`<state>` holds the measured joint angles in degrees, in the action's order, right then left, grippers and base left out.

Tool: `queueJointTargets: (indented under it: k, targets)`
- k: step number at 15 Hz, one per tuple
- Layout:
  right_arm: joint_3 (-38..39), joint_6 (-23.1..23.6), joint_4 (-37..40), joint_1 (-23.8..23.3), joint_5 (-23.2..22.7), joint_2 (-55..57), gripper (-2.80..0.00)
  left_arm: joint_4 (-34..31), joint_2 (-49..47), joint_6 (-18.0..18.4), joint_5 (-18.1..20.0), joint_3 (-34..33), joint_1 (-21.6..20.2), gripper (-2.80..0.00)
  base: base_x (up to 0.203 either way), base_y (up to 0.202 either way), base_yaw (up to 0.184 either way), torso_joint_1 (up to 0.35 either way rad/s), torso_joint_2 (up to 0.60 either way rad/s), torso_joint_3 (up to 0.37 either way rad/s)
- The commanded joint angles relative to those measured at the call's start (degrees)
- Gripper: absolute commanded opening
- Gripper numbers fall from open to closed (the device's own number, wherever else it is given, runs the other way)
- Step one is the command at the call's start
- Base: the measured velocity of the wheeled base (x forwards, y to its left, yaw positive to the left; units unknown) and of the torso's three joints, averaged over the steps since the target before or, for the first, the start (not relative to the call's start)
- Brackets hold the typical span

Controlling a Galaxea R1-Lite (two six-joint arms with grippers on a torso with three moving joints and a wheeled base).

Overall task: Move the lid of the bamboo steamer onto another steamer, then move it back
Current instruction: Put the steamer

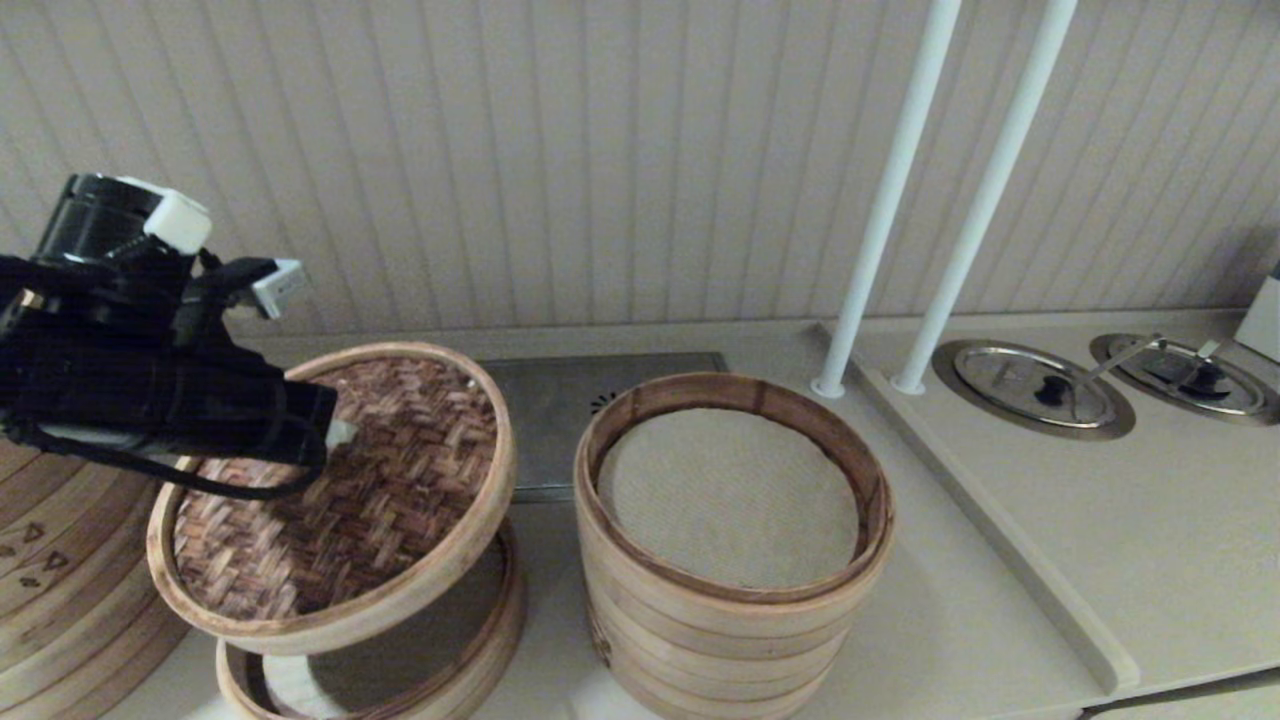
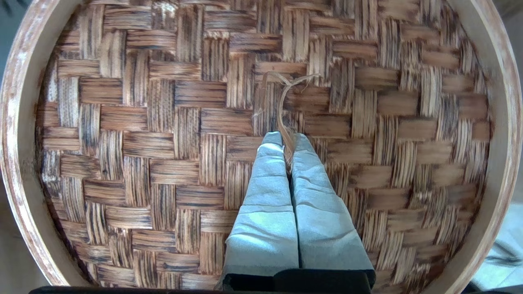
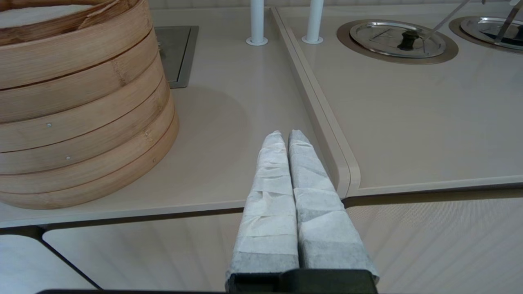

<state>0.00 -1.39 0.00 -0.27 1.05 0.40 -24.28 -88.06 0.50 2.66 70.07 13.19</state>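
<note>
Beige countertop [image 1: 700, 650] against a ribbed wall panel; two white poles [image 1: 880, 220] and two recessed metal pot lids [image 1: 1035, 385] are sitting to the far right. At left, the bamboo steamer lid [image 1: 400, 450] is being held in the air, tilted, directly above the low single steamer [image 1: 470, 650] at the near left edge, with a clear gap showing between the two. The lid is being carried by the left gripper [image 2: 284, 141]: its padded fingers [image 2: 265, 192] are clenched together, pinching the small knot loop [image 2: 286, 81] at the centre of the weave. Judged from the layout, either the set-down onto the low tray or the lift-off for the return is in hand; which one cannot be told. The multi-tier stack [image 1: 730, 620] at centre is standing uncovered, grey liner exposed, so it is probably the home position. Next move, if placing: the lid needs levelling and centring over the tray rim before being lowered, since a tilted lid hanging off a thin loop could catch one edge. A bigger stack [image 1: 60, 560] is partly showing at far left. The right gripper [image 3: 286, 139] is parked off the near counter edge, fingers closed on nothing.
</note>
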Motion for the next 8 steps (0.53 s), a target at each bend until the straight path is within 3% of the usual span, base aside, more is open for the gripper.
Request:
queueJointTargets:
  k: [1, 4, 8]
  targets:
    - [0.26, -0.02, 0.00, 0.00, 0.01, 0.04, -2.80, -7.02, 0.12, -0.16, 0.28, 8.87, 0.09, -2.80, 0.000, 0.000, 0.000, 0.000, 0.00, 0.000]
    - [0.26, -0.02, 0.00, 0.00, 0.01, 0.04, -2.80, -11.95, -0.22, -0.23, 0.37, 16.72, 0.49, -2.80, 0.000, 0.000, 0.000, 0.000, 0.00, 0.000]
    - [0.18, -0.02, 0.00, 0.00, 0.01, 0.04, -2.80, -18.04, -1.78, -1.11, 0.66, 25.35, 4.31, -2.80, 0.000, 0.000, 0.000, 0.000, 0.00, 0.000]
